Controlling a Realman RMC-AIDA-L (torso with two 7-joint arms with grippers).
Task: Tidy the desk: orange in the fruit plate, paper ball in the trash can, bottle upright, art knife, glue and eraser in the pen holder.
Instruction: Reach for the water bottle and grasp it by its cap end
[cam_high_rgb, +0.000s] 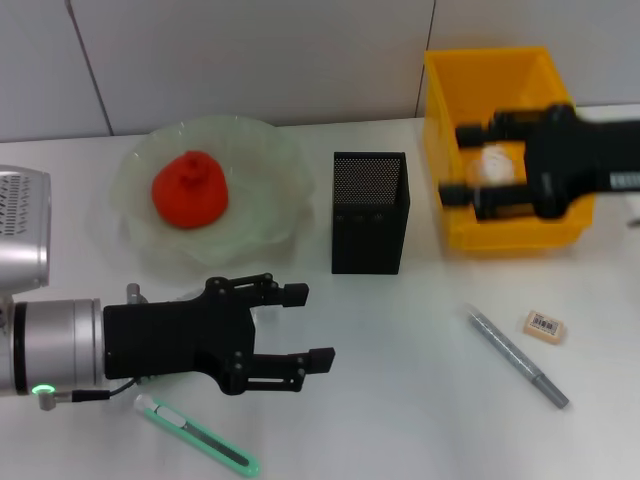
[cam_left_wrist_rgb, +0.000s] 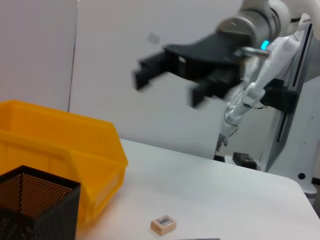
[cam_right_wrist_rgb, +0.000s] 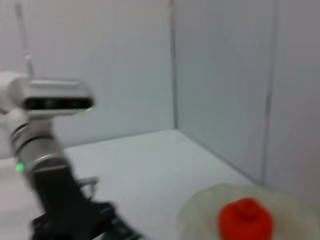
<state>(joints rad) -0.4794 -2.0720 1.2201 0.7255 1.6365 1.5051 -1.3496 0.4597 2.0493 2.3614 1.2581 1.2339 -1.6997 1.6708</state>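
**Desk items, as placed**

Red-orange orange resting in pale green fruit plate. White paper ball inside yellow trash can. Green art knife, grey glue stick and beige eraser lying flat on tabletop, outside upright black mesh pen holder.

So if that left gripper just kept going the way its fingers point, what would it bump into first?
Seen from the head camera, the left gripper is open and points sideways across the bare table. The first thing in that line looks like the grey glue stick, though the gripper may pass above it; height is unclear.
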